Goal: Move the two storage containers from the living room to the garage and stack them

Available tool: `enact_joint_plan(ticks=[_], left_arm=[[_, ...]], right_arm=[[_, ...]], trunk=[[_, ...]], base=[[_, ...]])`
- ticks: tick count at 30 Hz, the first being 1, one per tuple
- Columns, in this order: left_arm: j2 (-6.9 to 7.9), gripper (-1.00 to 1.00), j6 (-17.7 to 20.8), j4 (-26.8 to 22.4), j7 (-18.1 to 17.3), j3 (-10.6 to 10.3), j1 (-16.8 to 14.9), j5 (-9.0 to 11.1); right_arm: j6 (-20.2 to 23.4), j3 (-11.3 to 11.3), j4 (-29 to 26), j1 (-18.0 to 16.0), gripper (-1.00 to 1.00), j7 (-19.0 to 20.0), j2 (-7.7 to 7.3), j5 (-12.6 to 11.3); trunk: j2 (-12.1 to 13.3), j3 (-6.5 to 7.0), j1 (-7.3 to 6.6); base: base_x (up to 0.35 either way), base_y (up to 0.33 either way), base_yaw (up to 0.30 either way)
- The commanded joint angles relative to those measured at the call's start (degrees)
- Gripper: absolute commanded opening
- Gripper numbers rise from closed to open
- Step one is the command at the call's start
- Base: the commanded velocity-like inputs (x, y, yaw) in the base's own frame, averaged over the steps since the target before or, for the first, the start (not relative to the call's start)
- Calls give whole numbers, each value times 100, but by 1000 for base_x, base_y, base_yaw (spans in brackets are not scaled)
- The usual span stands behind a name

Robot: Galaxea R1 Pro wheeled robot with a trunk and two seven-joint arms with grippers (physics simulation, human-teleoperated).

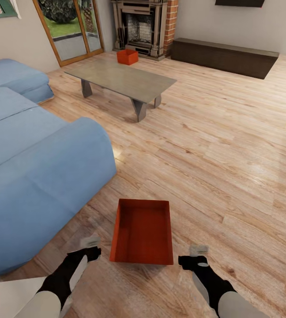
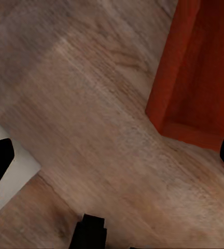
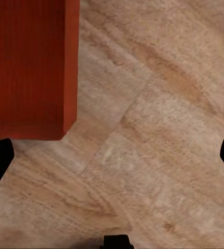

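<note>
One red-orange open-top storage container (image 1: 143,232) lies empty on the light wood floor just in front of me. My left gripper (image 1: 91,247) hovers open beside its near left corner, not touching, and its wrist view shows that corner of the container (image 2: 195,78) with the gripper (image 2: 112,158) over bare planks. My right gripper (image 1: 195,255) is open by the near right corner, and its wrist view has the container (image 3: 29,67) off to one side of the gripper (image 3: 112,155). The second container (image 1: 127,56) sits on the floor far off, beyond the table by the fireplace.
A blue sofa (image 1: 37,163) crowds the left side, close to the near container. A low grey table (image 1: 125,79) stands mid-room. Behind it are a brick fireplace (image 1: 145,26), a glass door (image 1: 70,31) and a long dark bench (image 1: 224,55). Open wood floor stretches to the right.
</note>
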Motion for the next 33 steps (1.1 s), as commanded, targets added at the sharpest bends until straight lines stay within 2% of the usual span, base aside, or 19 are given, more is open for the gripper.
enact_joint_plan(ticks=[1, 3, 4, 8, 9, 10, 13, 14, 16, 22, 26, 33], left_arm=[[-136, 100, -26, 280, 94, 2, -466, -217], [-248, 100, -57, 439, 113, 3, -759, -454], [-359, 100, -78, 470, 124, 1, -996, -711], [-417, 100, -87, 456, 130, 8, -1143, -892], [-416, 100, -86, 484, 136, 31, -1166, -900], [-416, 100, -91, 509, 138, 49, -1174, -880], [-418, 100, -121, 604, 133, 65, -1180, -865], [-428, 100, -264, 647, 132, 44, -1181, -912], [-456, 100, -655, 686, 138, 33, -1182, -894], [-489, 100, -965, 1097, 151, 29, -1182, -892], [-485, 100, -1437, 1275, 102, 45, -1182, -884], [-533, 100, -1630, 1286, 140, 31, -1182, -894]], right_arm=[[-296, -7, 22, -118, 100, -73, 0, -35], [-562, -25, 33, -158, 100, -118, 24, -40], [-772, -36, 33, -182, 100, -187, 117, -37], [-805, -40, -35, -196, 100, -251, 245, -32], [-660, -38, -52, -195, 100, -262, 409, -30], [-627, -40, -55, -195, 100, -257, 457, -31], [-620, -46, -59, -192, 100, -220, 515, -34], [-628, -48, -57, -191, 100, -206, 536, -36], [-639, -36, -55, -191, 100, -226, 544, -9], [-639, -40, -62, -191, 100, -251, 536, -15], [-569, -36, -63, -191, 100, -267, 540, -3], [-545, -19, -61, -191, 100, -257, 543, 28]], trunk=[[-2, -4, 0], [-2, -4, 0], [-2, -4, 0], [-2, -4, 0], [-2, -4, 0], [-2, -4, 0], [-2, -4, 0], [-2, -4, 0], [-2, -4, 0], [-2, -4, 0], [-2, -4, 0], [-2, -4, 0]], base=[[0, 0, 0], [0, 0, 0], [0, 0, 0], [0, 0, 0], [0, 0, 0], [0, 0, 0], [0, 0, 0], [0, 0, 0], [0, 0, 0], [0, 0, 0], [0, 0, 0], [0, 0, 0]])
